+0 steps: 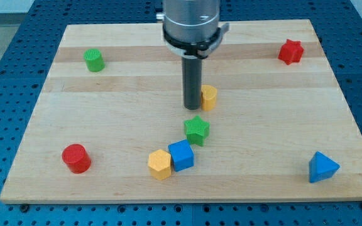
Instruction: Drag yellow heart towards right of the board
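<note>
My tip (pixel 191 107) sits mid-frame, touching the yellow heart's (pixel 209 97) left side; no jaws exist, nothing is held. The push seems underway; next calls for steady rightward travel across the board (pixel 263 125).

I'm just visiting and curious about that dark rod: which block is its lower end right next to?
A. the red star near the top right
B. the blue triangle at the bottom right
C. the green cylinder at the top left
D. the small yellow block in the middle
D: my tip sits against the left side of the small yellow block, while the other named blocks lie far off.
</note>
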`<state>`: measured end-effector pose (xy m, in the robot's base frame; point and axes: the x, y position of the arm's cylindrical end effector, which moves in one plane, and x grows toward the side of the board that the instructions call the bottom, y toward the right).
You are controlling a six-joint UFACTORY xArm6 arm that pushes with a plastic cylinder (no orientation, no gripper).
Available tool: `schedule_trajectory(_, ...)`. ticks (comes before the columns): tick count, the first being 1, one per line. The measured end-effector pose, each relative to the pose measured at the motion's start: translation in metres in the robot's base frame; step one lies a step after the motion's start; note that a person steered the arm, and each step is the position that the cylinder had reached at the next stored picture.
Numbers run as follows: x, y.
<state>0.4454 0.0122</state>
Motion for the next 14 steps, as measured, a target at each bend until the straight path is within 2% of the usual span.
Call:
schedule_trajectory(4, 0.0, 0.105)
schedule_trajectory(7, 0.0, 0.137)
schedule_trajectory(8, 0.0, 0.136)
schedule_trajectory(9, 0.022, 0.07)
schedule_trajectory(11, 0.033, -0.005)
schedule_trajectory(12, -0.004, -0.012)
schedule_trajectory(13, -0.005, -0.004)
schedule_trajectory(14, -0.006, 0.033)
